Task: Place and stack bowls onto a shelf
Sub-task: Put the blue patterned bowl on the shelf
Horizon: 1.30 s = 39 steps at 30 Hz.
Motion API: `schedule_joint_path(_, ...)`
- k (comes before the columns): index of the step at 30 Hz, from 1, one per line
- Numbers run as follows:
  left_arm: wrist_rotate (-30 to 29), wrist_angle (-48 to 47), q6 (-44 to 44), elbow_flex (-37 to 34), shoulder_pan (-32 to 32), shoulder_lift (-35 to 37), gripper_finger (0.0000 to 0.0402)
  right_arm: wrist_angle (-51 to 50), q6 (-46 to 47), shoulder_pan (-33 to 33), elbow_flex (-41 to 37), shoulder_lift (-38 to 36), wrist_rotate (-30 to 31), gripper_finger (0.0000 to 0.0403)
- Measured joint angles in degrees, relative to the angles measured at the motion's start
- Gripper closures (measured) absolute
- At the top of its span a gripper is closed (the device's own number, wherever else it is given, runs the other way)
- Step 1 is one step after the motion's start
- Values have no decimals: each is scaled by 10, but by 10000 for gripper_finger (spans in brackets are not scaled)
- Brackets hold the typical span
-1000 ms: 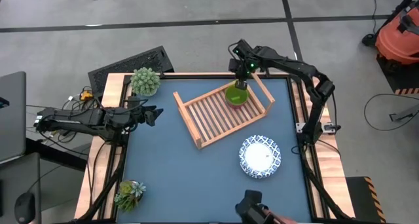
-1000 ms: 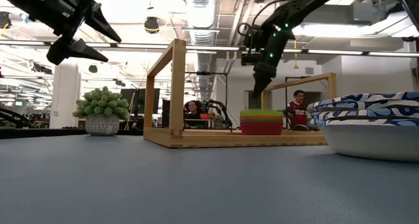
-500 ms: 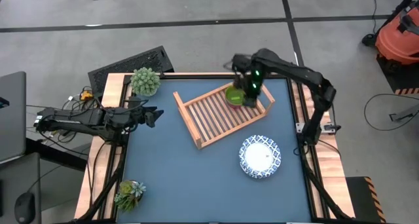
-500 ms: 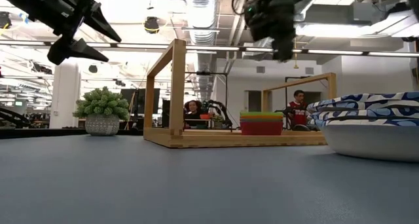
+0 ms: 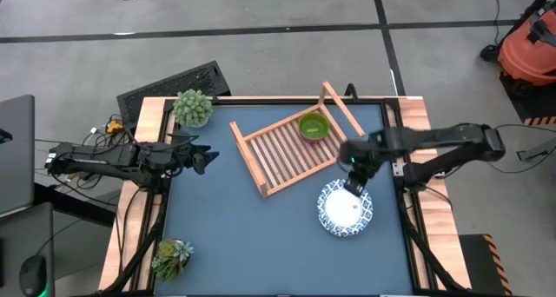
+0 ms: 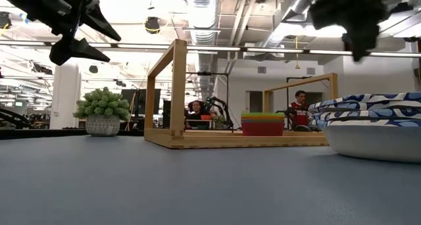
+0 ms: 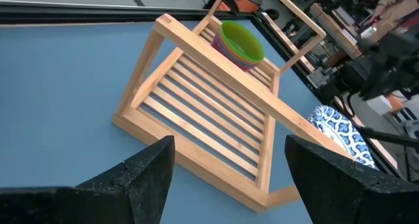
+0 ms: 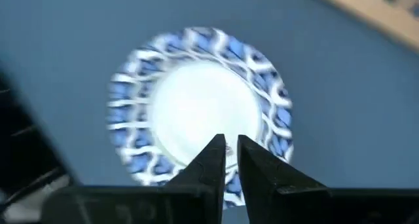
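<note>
The wooden slatted shelf (image 5: 287, 151) lies at an angle in the middle of the table. The green bowl (image 5: 313, 126) sits at its far end, nested on the pink bowl (image 6: 262, 128). Two white bowls with blue rims (image 5: 345, 207) are stacked on the blue mat in front of the shelf. My right gripper (image 5: 355, 185) hangs over their far rim, fingers nearly together and empty; its wrist view shows the top white bowl (image 8: 196, 106) just under the gripper (image 8: 231, 143). My left gripper (image 5: 206, 157) waits open at the table's left edge, above the mat.
One spiky potted plant (image 5: 193, 108) stands at the back left and another (image 5: 173, 255) at the front left. A black panel (image 5: 174, 84) lies behind the table. Seated people (image 6: 300, 106) show far off in the room.
My right gripper has left the green bowl on the shelf's far end and swung forward and right to hang over the stacked white bowls. The left arm has not moved.
</note>
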<state>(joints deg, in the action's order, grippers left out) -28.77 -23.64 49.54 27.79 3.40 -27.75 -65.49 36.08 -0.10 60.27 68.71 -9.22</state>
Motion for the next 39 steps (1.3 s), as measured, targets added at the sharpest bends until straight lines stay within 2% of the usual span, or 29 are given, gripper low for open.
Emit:
schedule_joint_path(5, 0, 0, 1, 0, 0, 0, 127, -1, 105, 66, -73, -18, 91, 272)
schedule_joint_path(9, 0, 0, 1, 0, 0, 0, 127, 32, 117, 71, -114, -19, 101, 223)
schedule_joint_path(12, 0, 0, 2, 0, 0, 0, 127, 75, 120, 71, -150, -19, 101, 209)
schedule_joint_path(17, -2, 0, 6, 0, 0, 0, 127, 93, 121, 66, -175, -19, 104, 216)
schedule_joint_path(32, -5, 0, 8, 0, 0, 0, 127, 93, 106, 63, -175, -19, 113, 300)
schedule_joint_path(35, -5, 0, 8, 0, 0, 0, 127, 86, 121, 63, -175, -20, 113, 301)
schedule_joint_path(39, -5, 0, 9, 0, 0, 0, 127, 49, 181, 65, -163, -34, 106, 276)
